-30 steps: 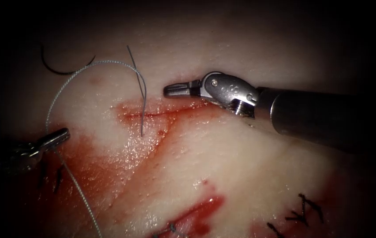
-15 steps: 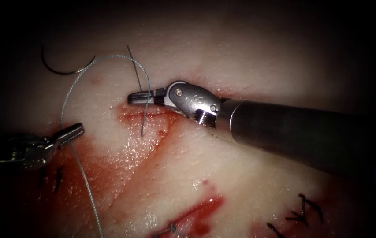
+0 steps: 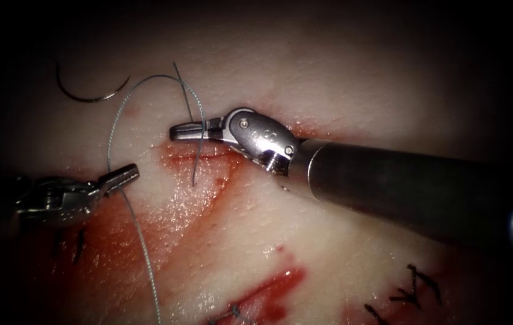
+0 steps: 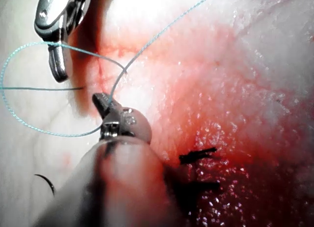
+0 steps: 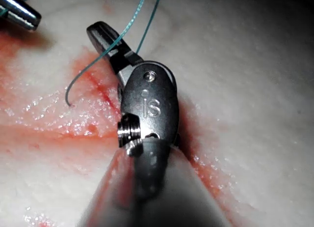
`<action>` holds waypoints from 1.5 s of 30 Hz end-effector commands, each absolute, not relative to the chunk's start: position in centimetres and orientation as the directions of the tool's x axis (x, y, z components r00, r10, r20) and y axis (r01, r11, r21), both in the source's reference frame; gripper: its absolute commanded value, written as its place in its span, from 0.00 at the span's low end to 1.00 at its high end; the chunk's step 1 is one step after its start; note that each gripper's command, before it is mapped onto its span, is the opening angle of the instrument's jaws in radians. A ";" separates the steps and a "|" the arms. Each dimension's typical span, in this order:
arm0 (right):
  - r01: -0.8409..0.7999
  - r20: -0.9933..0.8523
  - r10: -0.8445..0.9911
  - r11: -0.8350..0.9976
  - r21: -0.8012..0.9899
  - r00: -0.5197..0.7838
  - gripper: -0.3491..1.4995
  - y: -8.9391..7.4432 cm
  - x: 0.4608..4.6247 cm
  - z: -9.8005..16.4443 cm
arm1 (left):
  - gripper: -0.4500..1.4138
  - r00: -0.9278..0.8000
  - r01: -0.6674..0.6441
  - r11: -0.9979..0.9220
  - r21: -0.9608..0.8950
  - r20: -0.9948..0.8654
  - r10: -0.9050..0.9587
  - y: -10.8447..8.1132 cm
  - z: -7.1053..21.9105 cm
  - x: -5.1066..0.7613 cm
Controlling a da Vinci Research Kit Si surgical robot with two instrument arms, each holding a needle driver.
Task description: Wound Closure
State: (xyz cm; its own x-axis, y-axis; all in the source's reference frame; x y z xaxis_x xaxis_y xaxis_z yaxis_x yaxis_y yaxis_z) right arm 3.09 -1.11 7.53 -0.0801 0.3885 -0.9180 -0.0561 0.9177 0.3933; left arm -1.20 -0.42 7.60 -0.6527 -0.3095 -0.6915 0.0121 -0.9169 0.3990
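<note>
Steel needle (image 3: pixel 91 90) loose on tissue (image 3: pixel 340 241), arc opening upward

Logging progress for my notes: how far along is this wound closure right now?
Done: dark stitches sit lower right; thread crosses the cut. In hand: left pincer grips the thread; right pincer is at it, grip unclear. Remaining: no knot seen at the cut; needle lies free on tissue, left of cut.

My left tool (image 3: pixel 125 175) reaches in low from the left, jaws closed on the thread (image 3: pixel 115 123), tip angled up and rightward. My right tool (image 3: pixel 185 130) comes in from the right, wrist bent, jaws together across the thread's short end at the cut's upper edge.
</note>
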 end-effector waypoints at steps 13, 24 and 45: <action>-0.042 -0.910 0.400 0.913 0.406 -0.113 0.00 -1.1 3.43 7.5 | 0.00 -0.549 0.063 -0.943 0.328 -0.777 -0.307 -0.7 7.6 -1.86; -0.025 -0.896 0.424 0.902 0.431 -0.135 0.00 -1.1 3.55 7.4 | 0.00 -0.381 0.136 -0.938 0.320 -0.857 -0.348 -0.6 7.2 -2.12; -0.004 -0.877 0.460 0.885 0.465 -0.137 0.00 -1.1 3.47 7.3 | 0.00 -0.402 0.099 -0.938 0.332 -0.849 -0.343 -0.4 7.1 -1.79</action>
